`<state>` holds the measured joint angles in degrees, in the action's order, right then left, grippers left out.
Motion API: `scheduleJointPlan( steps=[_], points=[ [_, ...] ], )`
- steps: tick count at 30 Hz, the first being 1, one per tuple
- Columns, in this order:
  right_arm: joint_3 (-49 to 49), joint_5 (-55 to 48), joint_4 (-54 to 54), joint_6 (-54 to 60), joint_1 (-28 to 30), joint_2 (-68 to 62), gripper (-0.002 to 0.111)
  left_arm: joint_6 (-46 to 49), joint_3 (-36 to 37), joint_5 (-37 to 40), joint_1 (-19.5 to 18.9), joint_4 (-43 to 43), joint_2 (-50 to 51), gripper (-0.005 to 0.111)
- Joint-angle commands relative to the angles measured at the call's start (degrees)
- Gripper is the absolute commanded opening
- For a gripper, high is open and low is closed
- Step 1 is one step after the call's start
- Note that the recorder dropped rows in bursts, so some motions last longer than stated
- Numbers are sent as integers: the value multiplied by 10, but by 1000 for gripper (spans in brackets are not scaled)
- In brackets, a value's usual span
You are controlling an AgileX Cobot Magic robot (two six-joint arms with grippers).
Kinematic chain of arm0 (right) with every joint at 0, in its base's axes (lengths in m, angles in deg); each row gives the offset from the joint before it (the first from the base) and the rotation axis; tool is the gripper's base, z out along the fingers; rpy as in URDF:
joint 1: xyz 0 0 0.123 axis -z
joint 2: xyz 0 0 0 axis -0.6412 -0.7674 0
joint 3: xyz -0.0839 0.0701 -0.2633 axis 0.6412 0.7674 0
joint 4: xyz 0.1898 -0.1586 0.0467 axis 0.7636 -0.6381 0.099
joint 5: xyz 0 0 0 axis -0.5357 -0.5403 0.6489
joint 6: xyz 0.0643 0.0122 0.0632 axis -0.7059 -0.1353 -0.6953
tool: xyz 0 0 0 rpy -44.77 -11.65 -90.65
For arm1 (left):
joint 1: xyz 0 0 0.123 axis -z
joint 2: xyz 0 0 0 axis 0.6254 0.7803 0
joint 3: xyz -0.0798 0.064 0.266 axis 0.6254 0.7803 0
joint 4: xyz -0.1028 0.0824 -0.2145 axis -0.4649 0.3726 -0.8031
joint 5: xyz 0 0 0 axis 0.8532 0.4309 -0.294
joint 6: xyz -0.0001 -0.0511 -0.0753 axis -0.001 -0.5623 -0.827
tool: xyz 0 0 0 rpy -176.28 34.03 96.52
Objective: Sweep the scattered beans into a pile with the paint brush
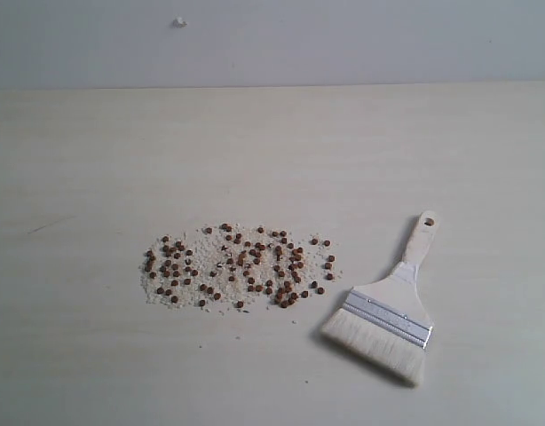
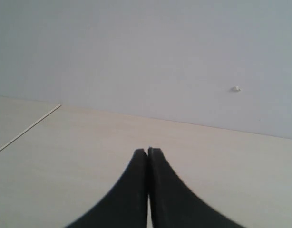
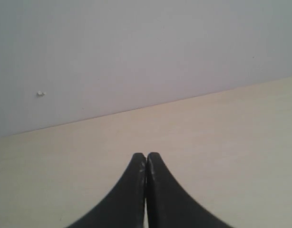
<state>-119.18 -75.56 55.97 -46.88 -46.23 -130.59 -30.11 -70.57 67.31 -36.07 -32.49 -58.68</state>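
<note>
The beans, tiny reddish-brown pellets mixed with fine white grains, lie spread in a wide oval patch in the middle of the pale wooden table. To their right lies the paint brush flat on the table, its pale handle pointing away and its cream bristles toward the near edge. Neither arm shows in the exterior view. My left gripper is shut with nothing in it, above bare table. My right gripper is likewise shut and empty. Beans and brush are out of both wrist views.
A grey wall rises behind the table's far edge, with a small white mark on it. In the left wrist view the table's corner edge runs diagonally.
</note>
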Motion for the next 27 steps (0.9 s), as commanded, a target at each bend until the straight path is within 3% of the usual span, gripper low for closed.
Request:
scheduleJointPlan(
  steps=[1,8,12,22,27],
  points=[
    [-4,32,-8,-1,3,0,0,-5,2,-2,3,1,-4,0],
    [-4,133,-2,-8,3,0,0,-5,2,-2,3,1,-4,0],
    [-4,188,20,-70,3,0,0,-5,2,-2,3,1,-4,0],
    [-4,177,72,-171,3,-64,0,-5,2,-2,3,1,-4,0],
    [-4,170,69,-176,-56,-150,0,-5,2,-2,3,1,-4,0]
  ],
)
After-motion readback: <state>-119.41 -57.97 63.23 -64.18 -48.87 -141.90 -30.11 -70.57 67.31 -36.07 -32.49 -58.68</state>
